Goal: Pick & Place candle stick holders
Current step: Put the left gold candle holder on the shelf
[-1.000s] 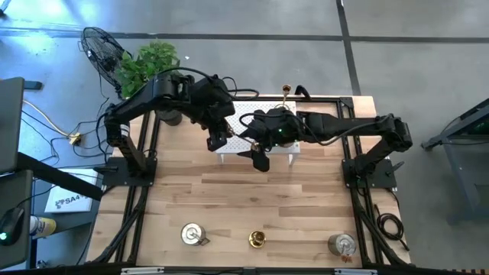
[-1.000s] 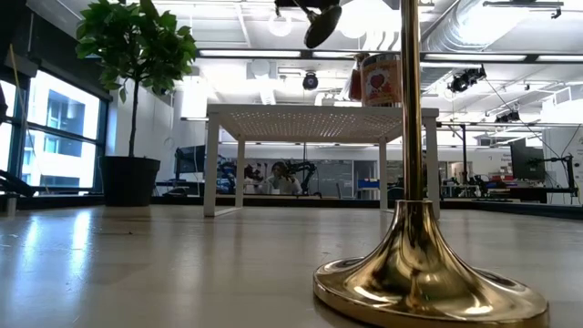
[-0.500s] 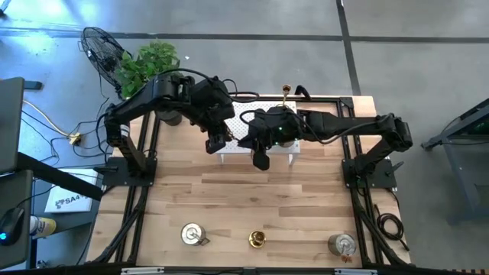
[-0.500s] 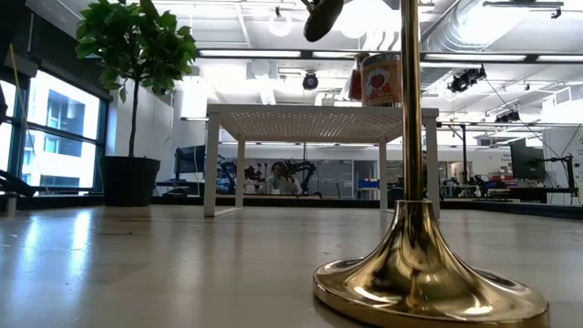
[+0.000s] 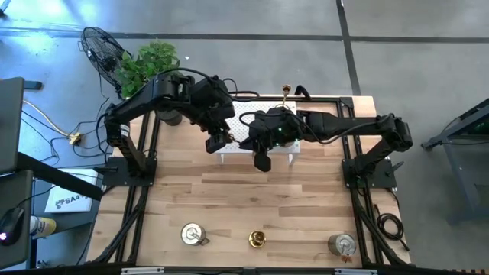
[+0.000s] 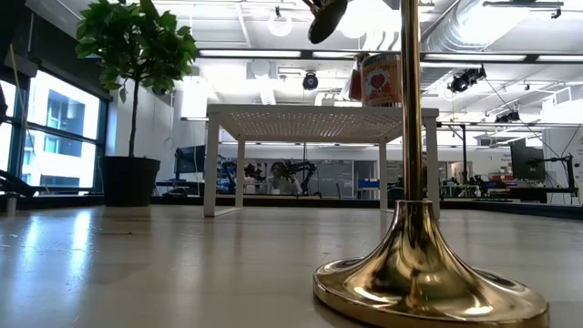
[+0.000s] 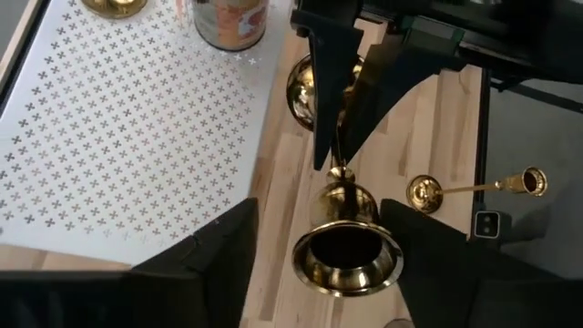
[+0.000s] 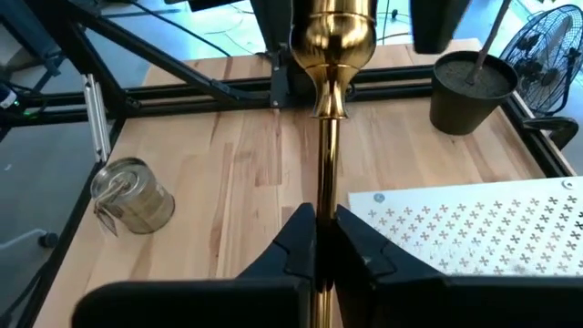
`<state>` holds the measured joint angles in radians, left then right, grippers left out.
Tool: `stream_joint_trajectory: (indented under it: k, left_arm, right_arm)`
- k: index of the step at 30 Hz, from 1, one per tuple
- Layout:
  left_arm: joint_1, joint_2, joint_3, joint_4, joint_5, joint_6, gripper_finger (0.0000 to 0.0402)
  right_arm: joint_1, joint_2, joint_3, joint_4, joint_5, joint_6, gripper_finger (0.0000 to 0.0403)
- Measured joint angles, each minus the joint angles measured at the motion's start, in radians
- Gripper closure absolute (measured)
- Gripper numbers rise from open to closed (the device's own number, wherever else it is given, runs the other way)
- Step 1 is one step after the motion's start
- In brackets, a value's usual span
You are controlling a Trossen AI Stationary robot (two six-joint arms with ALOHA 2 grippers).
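A gold candle stick holder (image 7: 346, 246) hangs in the air between my two grippers, beside the near edge of the white perforated stand (image 5: 267, 122). My right gripper (image 5: 262, 159) is shut on its slim stem. My left gripper (image 7: 319, 211) is open, its fingers standing on either side of the holder's flared hollow end, with a gap showing on one side. Another gold holder (image 5: 286, 92) is on the white stand, near its far edge. Along the near edge stand a silver can (image 5: 192, 234), a gold holder (image 5: 257, 240) and a second silver can (image 5: 342, 244). My right gripper pinches the slim stem (image 8: 321, 196) between its two fingers (image 8: 360, 241). It comes from the table's right, slanting a little downward, and the stem runs along the fingers and out past their tips (image 7: 339, 159). The holder is lifted clear, its flared end (image 7: 348, 260) toward my left gripper.
On the white stand are a can with an orange label (image 7: 232, 23) and a gold piece (image 7: 114, 5). A potted plant (image 5: 149, 65) stands on the table at the far left corner, a fan beyond it. Bare wood (image 5: 252, 198) lies between the stand and the near row.
My right gripper's fingers, spread apart a second ago, have shut on the gold holder's stem. Both arms have stayed where they were.
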<state>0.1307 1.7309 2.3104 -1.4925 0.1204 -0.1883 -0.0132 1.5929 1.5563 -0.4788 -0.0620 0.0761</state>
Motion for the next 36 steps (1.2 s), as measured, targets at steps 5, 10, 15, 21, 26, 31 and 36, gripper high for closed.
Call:
stream_joint_trajectory:
  k: [5, 10, 15, 21, 26, 31, 36]
  left_arm:
    - [0.0, -0.007, 0.0, 0.022, -0.004, -0.002, 0.0163]
    - [0.001, -0.054, 0.0, 0.067, -0.01, -0.083, 0.0162]
    - [0.0, -0.129, 0.0, 0.118, -0.059, -0.106, 0.0161]
    - [0.0, -0.215, 0.0, 0.182, -0.195, -0.115, 0.0161]
    - [0.0, -0.256, 0.0, 0.212, -0.288, -0.135, 0.0161]
    - [0.0, -0.276, 0.0, 0.214, -0.365, -0.177, 0.016]
    - [0.0, -0.277, 0.0, 0.203, -0.378, -0.234, 0.016]
  right_arm:
    - [0.001, 0.0, 0.0, -0.023, 0.013, -0.001, 0.0394]
    - [0.006, -0.013, 0.0, -0.093, 0.09, 0.007, 0.0394]
    - [0.019, -0.069, 0.0, -0.103, 0.246, -0.001, 0.0394]
    - [0.035, -0.156, 0.0, 0.04, 0.464, -0.014, 0.0394]
    - [0.064, -0.155, 0.001, 0.144, 0.643, -0.079, 0.0394]
    - [0.083, -0.099, 0.0, 0.235, 0.864, -0.156, 0.0394]
    - [0.066, -0.031, 0.0, 0.315, 0.889, -0.148, 0.0394]
